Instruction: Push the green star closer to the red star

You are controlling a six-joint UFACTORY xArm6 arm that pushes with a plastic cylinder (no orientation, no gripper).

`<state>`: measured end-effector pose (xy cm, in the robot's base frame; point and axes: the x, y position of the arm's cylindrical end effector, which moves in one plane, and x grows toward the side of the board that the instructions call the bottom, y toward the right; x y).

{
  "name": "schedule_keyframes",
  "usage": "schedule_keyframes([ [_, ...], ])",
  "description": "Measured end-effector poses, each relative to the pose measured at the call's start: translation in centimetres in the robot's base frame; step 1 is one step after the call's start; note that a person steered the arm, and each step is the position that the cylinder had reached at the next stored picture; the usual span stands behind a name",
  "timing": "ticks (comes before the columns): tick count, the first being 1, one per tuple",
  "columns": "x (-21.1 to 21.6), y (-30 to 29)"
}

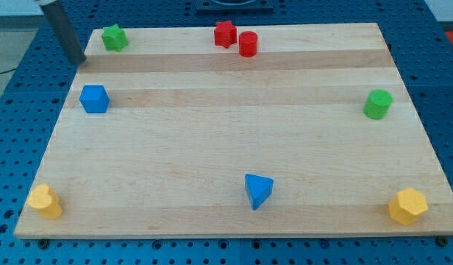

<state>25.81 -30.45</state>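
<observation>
The green star [115, 37] lies at the board's top left corner. The red star [225, 34] lies at the top edge near the middle, touching or almost touching a red cylinder [248, 44] on its right. My tip [80, 60] is at the board's left edge, to the left of and slightly below the green star, a short gap away from it. The rod slants up to the view's top left.
A blue cube [94, 99] sits below the tip. A green cylinder [377, 104] is at the right. A blue triangular block [257, 191] is at bottom centre. Yellow blocks sit at the bottom left [45, 201] and bottom right [408, 205] corners of the wooden board [234, 140].
</observation>
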Motion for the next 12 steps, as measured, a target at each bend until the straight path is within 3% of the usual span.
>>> schedule_keyframes([
  [2, -3.1, 0.9],
  [3, -6.7, 1.8],
  [5, -3.4, 4.6],
  [7, 0.1, 14.2],
  [10, 5.4, 11.5],
  [12, 5.2, 15.9],
])
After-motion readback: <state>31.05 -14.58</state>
